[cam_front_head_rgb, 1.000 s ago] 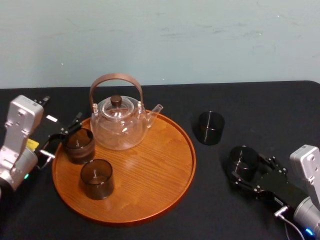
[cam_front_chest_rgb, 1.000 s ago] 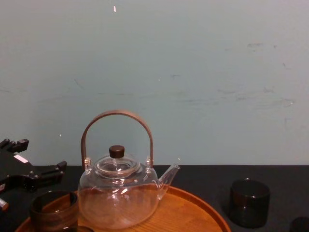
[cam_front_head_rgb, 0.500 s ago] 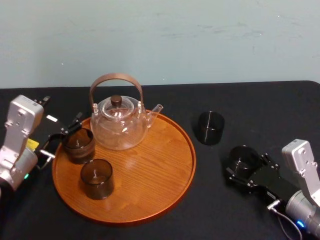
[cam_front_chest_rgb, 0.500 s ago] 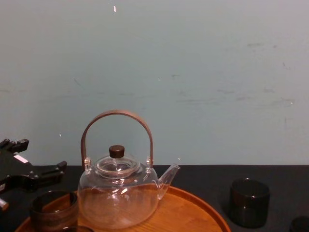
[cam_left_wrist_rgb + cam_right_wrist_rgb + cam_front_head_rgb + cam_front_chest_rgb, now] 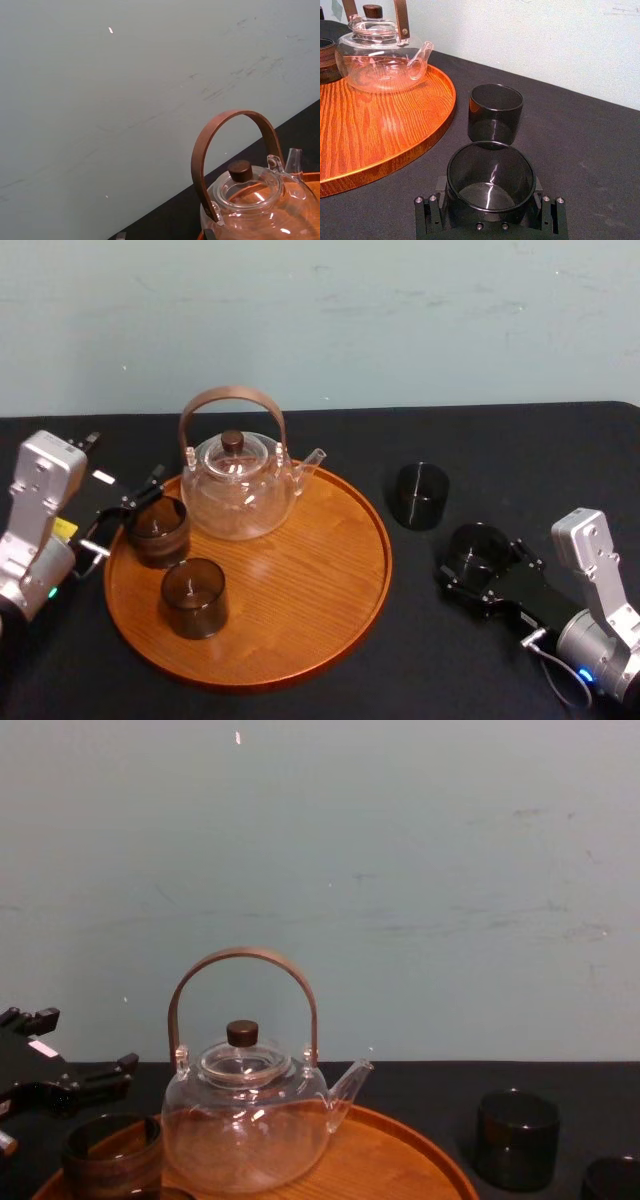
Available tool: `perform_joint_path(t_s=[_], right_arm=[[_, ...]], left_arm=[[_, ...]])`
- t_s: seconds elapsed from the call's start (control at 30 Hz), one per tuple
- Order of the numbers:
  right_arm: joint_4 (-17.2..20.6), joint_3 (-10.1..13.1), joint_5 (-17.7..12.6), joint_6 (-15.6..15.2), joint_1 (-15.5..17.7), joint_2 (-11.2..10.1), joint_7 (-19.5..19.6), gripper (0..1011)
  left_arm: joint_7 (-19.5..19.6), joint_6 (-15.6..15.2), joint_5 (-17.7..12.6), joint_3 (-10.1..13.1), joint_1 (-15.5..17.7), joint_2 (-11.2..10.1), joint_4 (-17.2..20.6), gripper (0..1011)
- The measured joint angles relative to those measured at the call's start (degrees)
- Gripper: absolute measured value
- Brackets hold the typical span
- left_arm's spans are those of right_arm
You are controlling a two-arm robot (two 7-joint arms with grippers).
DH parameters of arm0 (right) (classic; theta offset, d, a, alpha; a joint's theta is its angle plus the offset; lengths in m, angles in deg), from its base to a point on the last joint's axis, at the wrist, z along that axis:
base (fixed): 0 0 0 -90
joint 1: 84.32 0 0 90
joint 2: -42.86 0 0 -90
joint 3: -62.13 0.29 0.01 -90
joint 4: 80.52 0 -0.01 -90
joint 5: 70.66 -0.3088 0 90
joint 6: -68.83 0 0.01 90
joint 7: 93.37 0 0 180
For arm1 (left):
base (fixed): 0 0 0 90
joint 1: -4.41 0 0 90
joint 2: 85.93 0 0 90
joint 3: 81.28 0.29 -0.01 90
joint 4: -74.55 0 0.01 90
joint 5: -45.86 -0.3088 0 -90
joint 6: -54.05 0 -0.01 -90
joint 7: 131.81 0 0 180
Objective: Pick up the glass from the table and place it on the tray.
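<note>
Your right hand (image 5: pixel 482 572) is open around the glass (image 5: pixel 476 544), just right of the tray (image 5: pixel 310 590). Carried low, it could strike the raised rim (image 5: pixel 387 540) or knock the neighbouring tumbler (image 5: pixel 419 495). Meanwhile your left hand (image 5: pixel 122 512) idles, released, at the tray's left.

glass between the right fingers: cut off at the chest view's lower corner; base hidden inside the right gripper (image 5: pixel 489 212)
tray (image 5: pixel 400 1165): near side cut off in chest view
teapot (image 5: pixel 260 202): belly cut off in left wrist view

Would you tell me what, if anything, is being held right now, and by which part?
Nothing yet; the right gripper is open around the glass. The left gripper sits open by the tray.
</note>
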Motion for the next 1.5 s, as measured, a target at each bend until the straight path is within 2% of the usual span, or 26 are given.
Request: perform_joint_path(t_s=[0.33,0.53,0.8,1.0,1.3,1.5], right_arm=[[0.4,-0.1,0.0,0.0,0.2,-0.3,0.1,1002],[0.5,-0.1,0.0,0.0,0.3,-0.4,0.1,905],[0.6,-0.1,0.0,0.1,0.4,-0.5,0.1,903],[3.1,-0.2,0.1,0.0,1.0,-0.9,-1.7,903],[8.4,-2.8,2.1,0.3,2.1,-1.5,-4.0,903],[10.4,-6.4,3.7,0.4,1.5,-1.2,-6.0,903]], left_arm=[[0.0,0.0,0.0,0.0,0.0,0.0,0.0,1001],[0.0,0.0,0.0,0.0,0.0,0.0,0.0,1002],[0.0,0.0,0.0,0.0,0.0,0.0,0.0,1001],[0.0,0.0,0.0,0.0,0.0,0.0,0.0,1001],[0.0,0.0,0.0,0.0,0.0,0.0,0.0,1001],[0.0,0.0,0.0,0.0,0.0,0.0,0.0,1001]])
